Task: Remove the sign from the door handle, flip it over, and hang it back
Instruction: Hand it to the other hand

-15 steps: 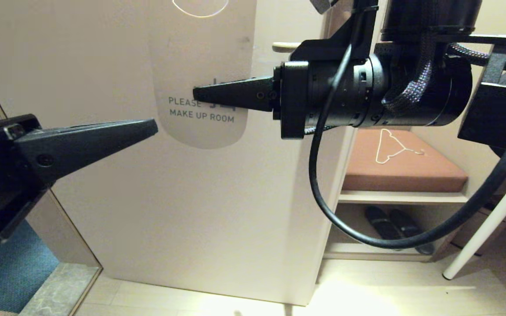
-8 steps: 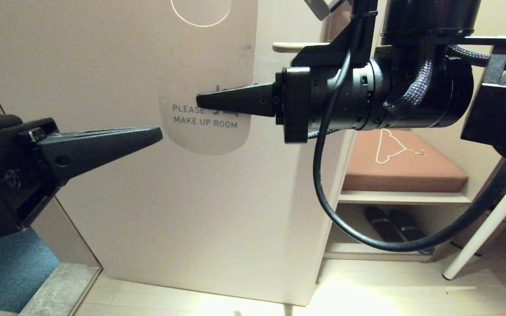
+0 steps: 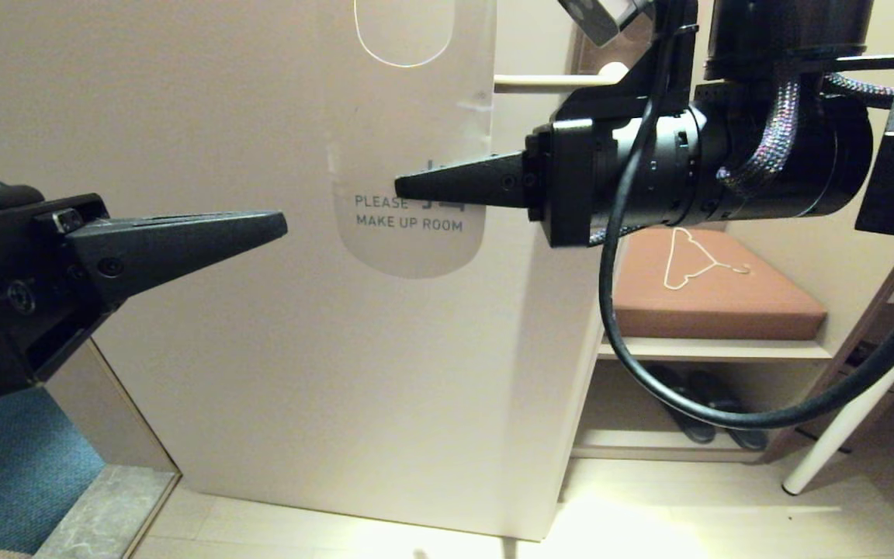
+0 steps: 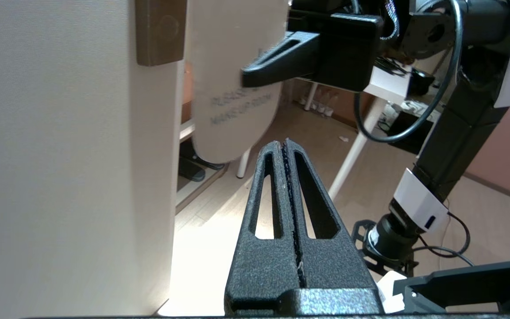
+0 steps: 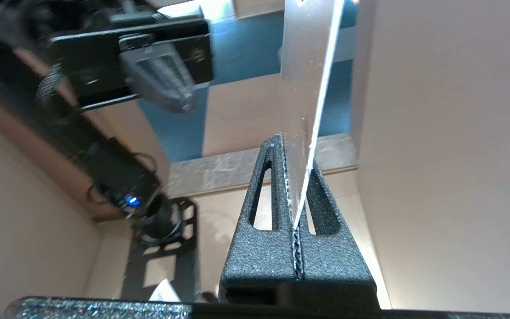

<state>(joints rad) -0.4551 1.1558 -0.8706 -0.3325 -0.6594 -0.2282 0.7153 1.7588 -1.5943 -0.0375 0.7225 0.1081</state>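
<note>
The sign (image 3: 416, 132) shows its white "PLEASE MAKE UP ROOM" side in the head view, upright in front of the door. My right gripper (image 3: 402, 187) is shut on its right edge, level with the lettering. The oval hole (image 3: 404, 31) sits at the top, just left of the free end of the door handle (image 3: 548, 79), and the handle is not through it. In the right wrist view the sign (image 5: 303, 84) runs edge-on out of the right gripper (image 5: 295, 153). My left gripper (image 3: 280, 225) is shut and empty, left of the sign and apart from it; its tips (image 4: 283, 144) point toward the sign's lower part.
The beige door (image 3: 261, 365) fills the middle. Right of it a bench has a brown cushion (image 3: 757, 310) with a white wire hanger (image 3: 687, 260) on it and dark shoes (image 3: 715, 415) under it. A white table leg (image 3: 850, 419) slants at right. A black cable (image 3: 633, 373) loops under my right arm.
My right gripper has carried the sign to the right, bringing its right edge up to the handle's free end. The left gripper moved only a little.
</note>
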